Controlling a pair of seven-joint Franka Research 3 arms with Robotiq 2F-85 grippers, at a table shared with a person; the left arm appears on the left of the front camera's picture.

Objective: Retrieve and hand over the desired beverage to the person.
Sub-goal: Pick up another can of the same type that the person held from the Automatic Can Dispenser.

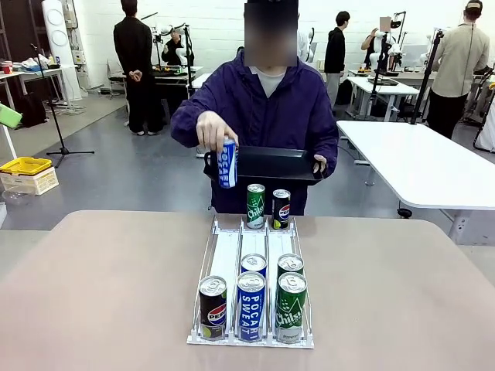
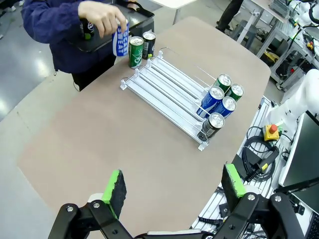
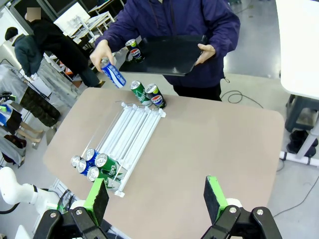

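The person point(image 1: 267, 100) stands at the table's far side, one hand under a black tray point(image 1: 271, 164), the other holding a blue Pocari Sweat can point(image 1: 227, 162) just above the far end of a white wire rack point(image 1: 224, 259). At that end stand a green can point(image 1: 255, 205) and a Pepsi can point(image 1: 281, 209). Several cans crowd the near end, led by a Pepsi point(image 1: 213, 308), a Pocari Sweat point(image 1: 250, 305) and a green Chilsung point(image 1: 291, 307). My left gripper point(image 2: 174, 186) is open high above the table's edge. My right gripper point(image 3: 157, 198) hangs open the same way.
One more can stands on the tray. The brown table point(image 1: 100, 294) has bare top on both sides of the rack. A white table point(image 1: 433, 166) stands at the back right, with other people farther off.
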